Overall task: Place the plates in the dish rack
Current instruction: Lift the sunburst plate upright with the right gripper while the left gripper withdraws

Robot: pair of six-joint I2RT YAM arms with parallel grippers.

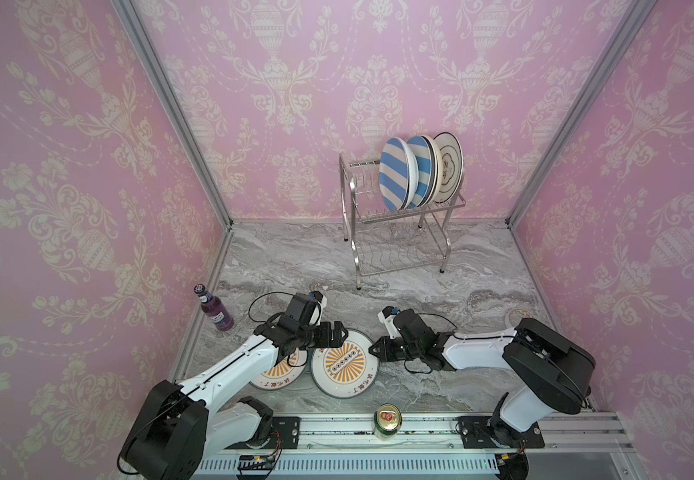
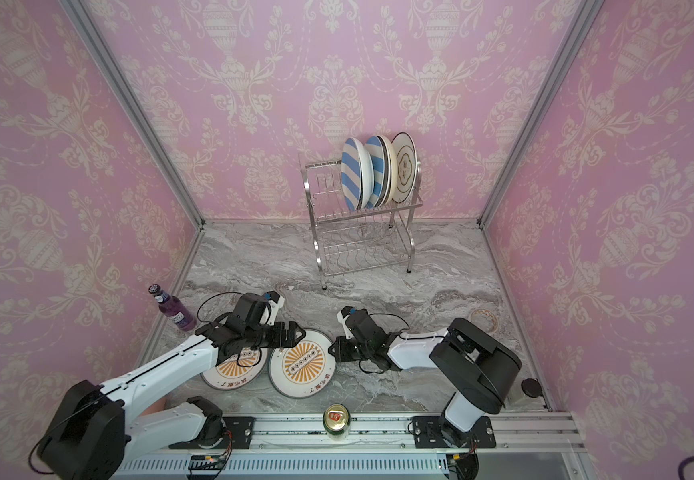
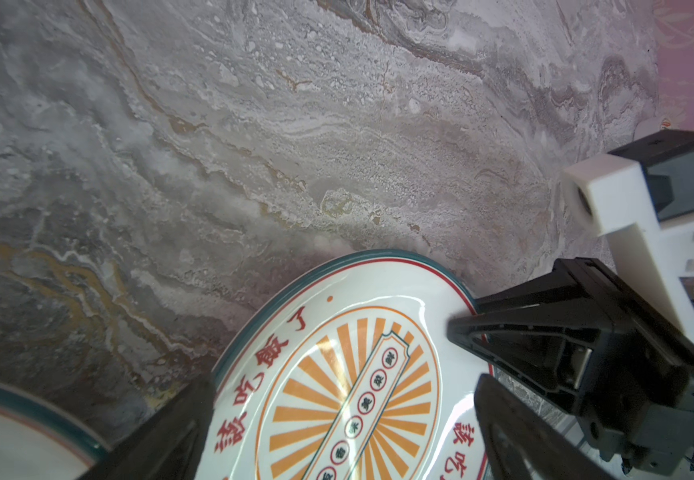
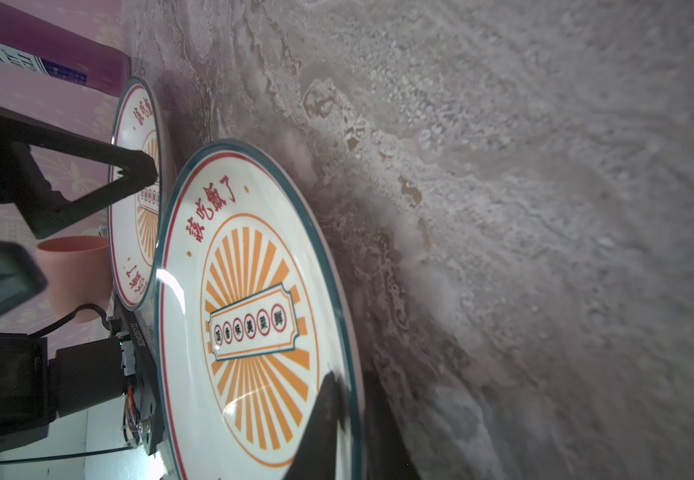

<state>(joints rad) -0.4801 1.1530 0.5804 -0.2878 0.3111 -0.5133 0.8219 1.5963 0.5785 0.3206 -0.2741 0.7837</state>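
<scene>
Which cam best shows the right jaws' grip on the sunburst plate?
Right wrist: the right gripper has its jaws shut over the rim of the sunburst plate, one each side. Left wrist shows that pinch from across the plate. Both top views show only gripper meeting rim.

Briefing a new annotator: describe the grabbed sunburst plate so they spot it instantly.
Near the table's front rail lie two sunburst plates. Pick the plate nearer the can, rim pinched by the right gripper; its twin lies partly under the left arm.
</scene>
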